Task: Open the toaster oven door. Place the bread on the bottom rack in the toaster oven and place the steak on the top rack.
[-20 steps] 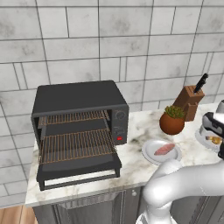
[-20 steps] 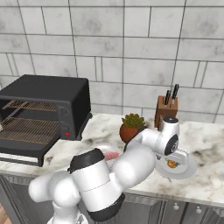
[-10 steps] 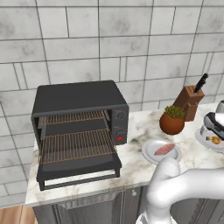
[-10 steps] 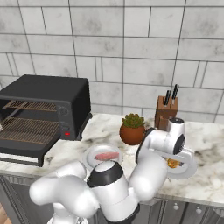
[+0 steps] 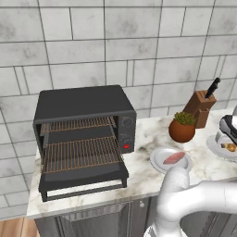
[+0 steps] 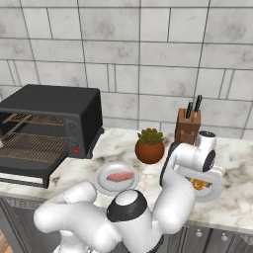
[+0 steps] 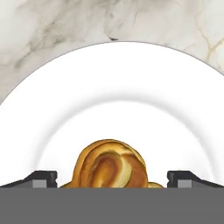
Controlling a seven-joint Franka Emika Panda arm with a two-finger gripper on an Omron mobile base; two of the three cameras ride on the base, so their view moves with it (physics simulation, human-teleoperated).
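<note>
Moved: arm has swung further toward the tabletop's right end since a second ago; oven and plates lie as before.
Jaws: gripper (image 7: 112,178) spread wide, one tip on each side of the bread (image 7: 109,165), gripping nothing.
Bread: on a white plate (image 7: 131,87) near the right end of the marble tabletop (image 5: 143,173).
Steak: steak (image 5: 174,158) on a second plate (image 5: 159,163), near the front edge, right of the oven.
Oven: toaster oven (image 5: 83,102) at the left end; toaster oven door (image 5: 83,178) folded down, top rack (image 5: 78,124) and bottom rack (image 5: 79,154) bare.
</note>
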